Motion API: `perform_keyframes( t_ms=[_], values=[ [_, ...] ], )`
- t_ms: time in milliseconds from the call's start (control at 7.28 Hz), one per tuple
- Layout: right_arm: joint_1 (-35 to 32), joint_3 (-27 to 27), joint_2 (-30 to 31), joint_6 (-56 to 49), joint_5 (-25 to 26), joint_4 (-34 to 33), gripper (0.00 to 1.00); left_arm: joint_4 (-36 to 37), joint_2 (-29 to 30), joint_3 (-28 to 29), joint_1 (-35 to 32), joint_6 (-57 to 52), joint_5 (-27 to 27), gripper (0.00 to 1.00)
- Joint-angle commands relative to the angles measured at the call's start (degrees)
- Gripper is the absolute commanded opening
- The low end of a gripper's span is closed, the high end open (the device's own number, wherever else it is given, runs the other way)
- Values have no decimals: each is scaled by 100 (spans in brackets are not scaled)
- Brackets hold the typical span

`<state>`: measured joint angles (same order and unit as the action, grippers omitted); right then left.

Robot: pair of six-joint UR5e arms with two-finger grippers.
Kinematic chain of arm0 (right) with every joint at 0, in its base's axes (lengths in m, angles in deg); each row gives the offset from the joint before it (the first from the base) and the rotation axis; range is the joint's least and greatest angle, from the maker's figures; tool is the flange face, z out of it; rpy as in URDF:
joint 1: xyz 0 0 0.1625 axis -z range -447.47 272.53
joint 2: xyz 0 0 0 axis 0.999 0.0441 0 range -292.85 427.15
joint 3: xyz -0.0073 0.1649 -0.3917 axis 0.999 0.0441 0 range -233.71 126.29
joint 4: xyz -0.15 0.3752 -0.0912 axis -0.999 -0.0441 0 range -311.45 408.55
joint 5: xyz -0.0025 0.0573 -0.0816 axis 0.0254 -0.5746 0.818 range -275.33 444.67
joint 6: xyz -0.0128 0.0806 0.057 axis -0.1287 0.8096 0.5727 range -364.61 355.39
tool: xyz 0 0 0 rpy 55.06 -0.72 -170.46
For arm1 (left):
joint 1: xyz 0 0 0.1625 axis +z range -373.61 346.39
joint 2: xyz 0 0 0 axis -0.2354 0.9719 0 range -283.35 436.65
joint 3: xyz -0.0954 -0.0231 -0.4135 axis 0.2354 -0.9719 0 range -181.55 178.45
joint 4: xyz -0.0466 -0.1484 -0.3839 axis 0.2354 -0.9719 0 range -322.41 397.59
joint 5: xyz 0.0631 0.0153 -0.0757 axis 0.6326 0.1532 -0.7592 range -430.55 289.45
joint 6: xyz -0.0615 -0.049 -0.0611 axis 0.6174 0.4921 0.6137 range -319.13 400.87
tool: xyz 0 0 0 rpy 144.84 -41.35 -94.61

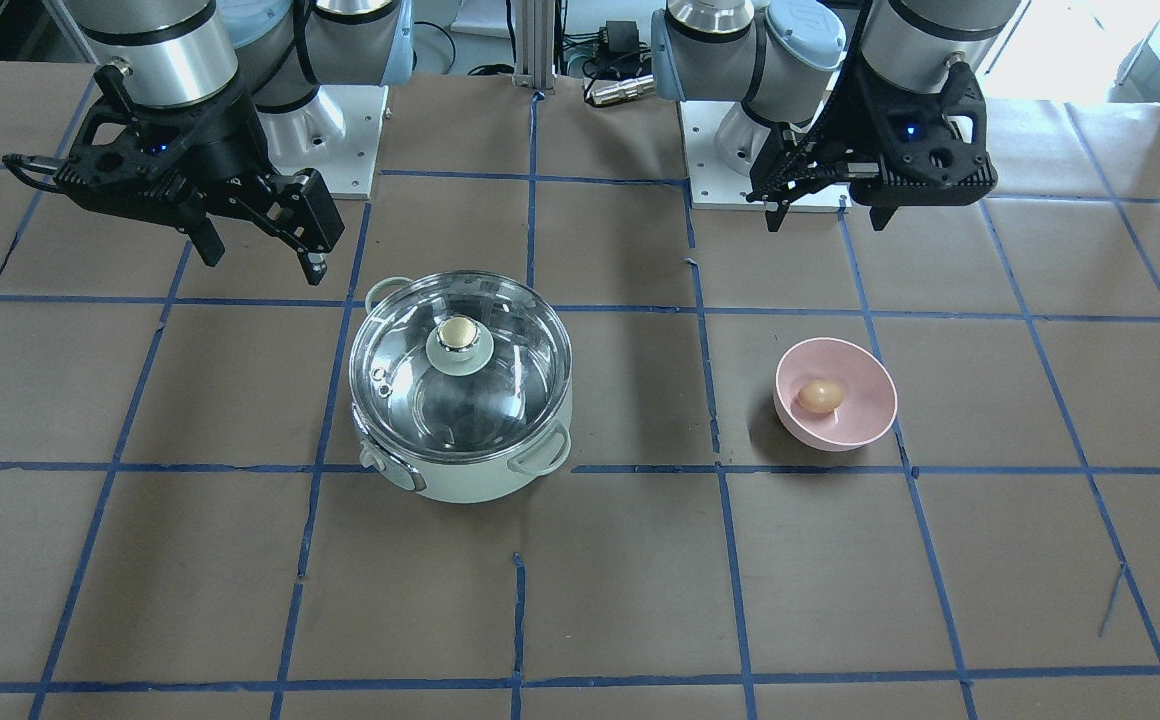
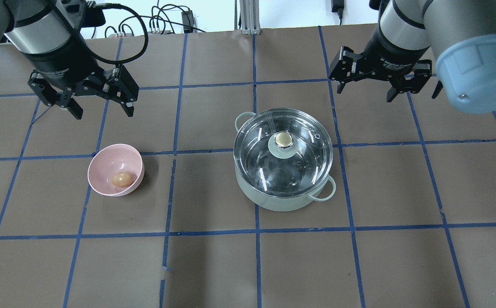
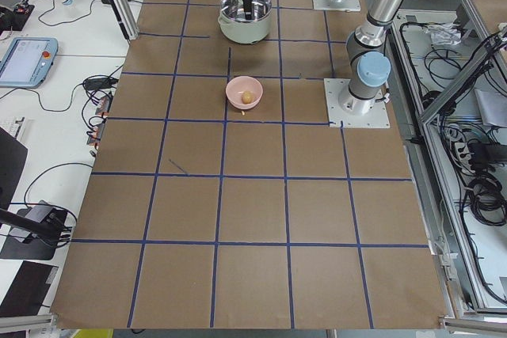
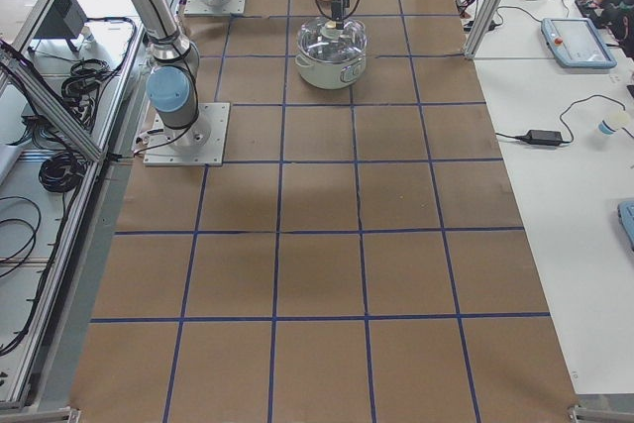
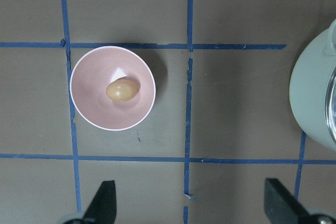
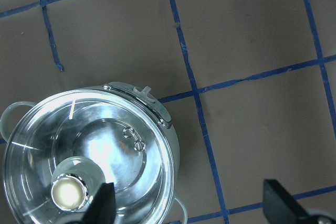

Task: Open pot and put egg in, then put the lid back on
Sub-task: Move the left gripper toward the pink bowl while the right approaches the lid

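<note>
The pale mint pot (image 2: pixel 284 194) stands mid-table with the glass lid (image 2: pixel 299 167) on it, its gold knob (image 2: pixel 282 139) up. It also shows in the front view (image 1: pixel 475 470) and the right wrist view (image 6: pixel 84 156). The tan egg (image 2: pixel 121 179) lies in a pink bowl (image 2: pixel 107 160) to the pot's left; both show in the left wrist view, egg (image 5: pixel 122 89) and bowl (image 5: pixel 89 108). My left gripper (image 2: pixel 101 110) is open and empty, above and behind the bowl. My right gripper (image 2: pixel 365 92) is open and empty, behind and right of the pot.
The table is brown paper with a grid of blue tape lines (image 2: pixel 175 152). The arm bases (image 1: pixel 340 130) stand at the robot's edge. Benches with cables and tablets flank the table's ends in the side views.
</note>
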<state>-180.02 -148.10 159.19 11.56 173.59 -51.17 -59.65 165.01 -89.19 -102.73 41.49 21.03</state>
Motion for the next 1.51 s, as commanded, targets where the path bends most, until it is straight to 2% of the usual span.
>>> perform_keyframes(
  t_ms=[0,550,687,824,1099,1374],
  values=[
    [0,0,7,0,-6,5,100,39,-3,-34,0,-44,0,100],
    [0,0,7,-9,-15,-3,100,4,-21,-139,105,-88,35,100],
    [0,-9,-2,-9,-15,-3,100,91,49,-226,358,-36,61,100],
    [0,-9,-2,0,-15,-3,100,553,145,-358,656,-26,61,100],
    [0,-114,-2,18,-85,-12,100,838,321,-665,738,375,131,96],
    [9,-114,-2,-17,-15,-283,100,1557,610,-929,747,918,167,97]
  ],
)
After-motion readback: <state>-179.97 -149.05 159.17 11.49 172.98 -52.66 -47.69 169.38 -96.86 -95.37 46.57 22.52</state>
